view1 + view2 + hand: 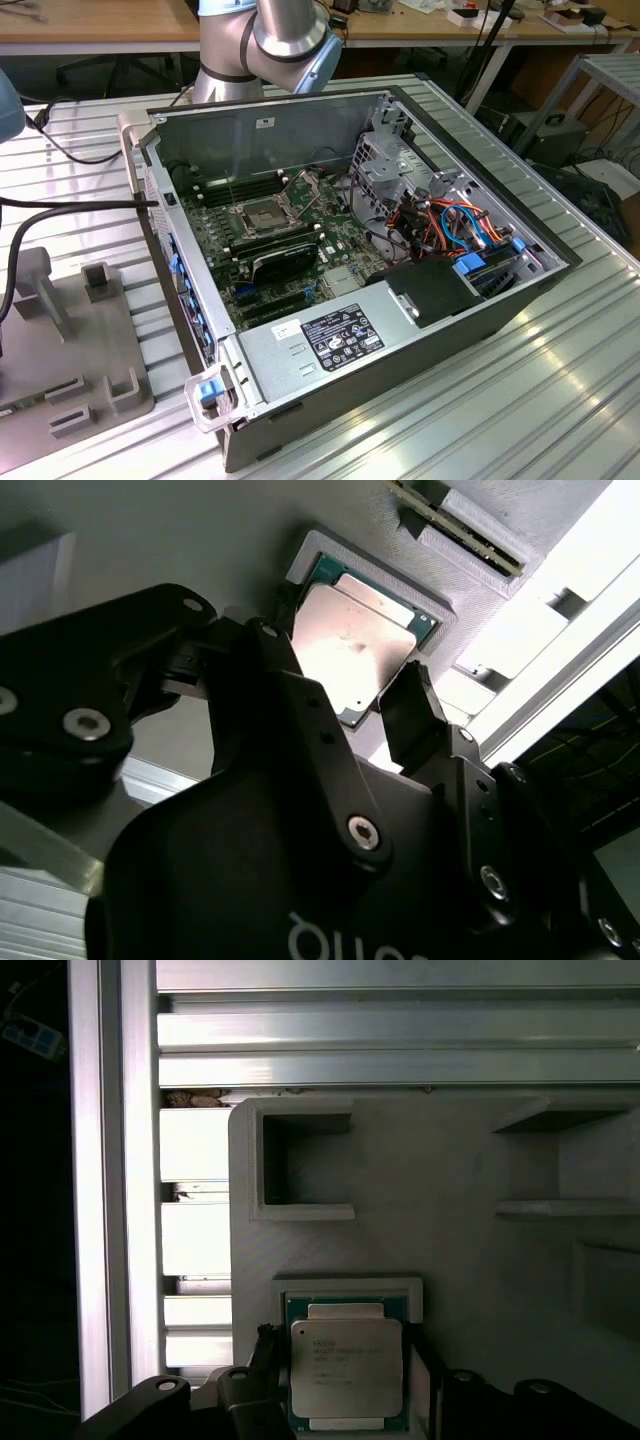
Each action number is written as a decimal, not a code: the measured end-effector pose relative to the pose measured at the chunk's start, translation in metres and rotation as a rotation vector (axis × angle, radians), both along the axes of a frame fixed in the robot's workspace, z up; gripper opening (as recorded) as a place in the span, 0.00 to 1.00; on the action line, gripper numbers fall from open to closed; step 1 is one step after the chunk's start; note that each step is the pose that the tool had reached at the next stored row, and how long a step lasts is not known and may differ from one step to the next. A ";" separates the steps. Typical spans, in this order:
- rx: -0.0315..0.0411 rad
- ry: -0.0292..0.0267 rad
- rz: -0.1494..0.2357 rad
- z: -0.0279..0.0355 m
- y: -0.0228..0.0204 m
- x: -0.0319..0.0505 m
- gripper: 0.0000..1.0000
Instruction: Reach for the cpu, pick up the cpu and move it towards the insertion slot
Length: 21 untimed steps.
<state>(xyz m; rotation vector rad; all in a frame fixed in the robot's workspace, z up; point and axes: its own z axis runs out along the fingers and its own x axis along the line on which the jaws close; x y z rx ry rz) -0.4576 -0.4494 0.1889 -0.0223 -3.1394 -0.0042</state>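
**Gripper straddling cpu in its nest, not lifted**

Gripper (345, 670) housing fills the foreground in both wrist views. Its two black fingers (275, 645) are spread a little wider than the cpu (360, 630), one on each side of it. Cannot tell whether the pads touch its edges.

The cpu (347, 1360) lies flat, metal lid up and green border showing, seated in a square recess of the grey fixture (400, 1190). That fixture sits on the ribbed aluminium table (400, 1060).

In the exterior view, the insertion slot (262, 215) sits on the motherboard inside the open computer case (400, 330), silver frame around a dark centre. A grey fixture block (60, 340) lies on the table at the exterior view's left, outside the case and well apart from the socket. The arm (270, 40) stands behind the case.
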 end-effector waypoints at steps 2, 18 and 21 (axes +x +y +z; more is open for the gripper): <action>0.0000 0.0000 0.000 0.0000 0.0000 0.0000 0.60; 0.0000 -0.0002 0.000 0.0083 0.0000 0.0000 0.55; -0.0003 0.0004 0.000 0.0102 -0.0001 0.0000 0.55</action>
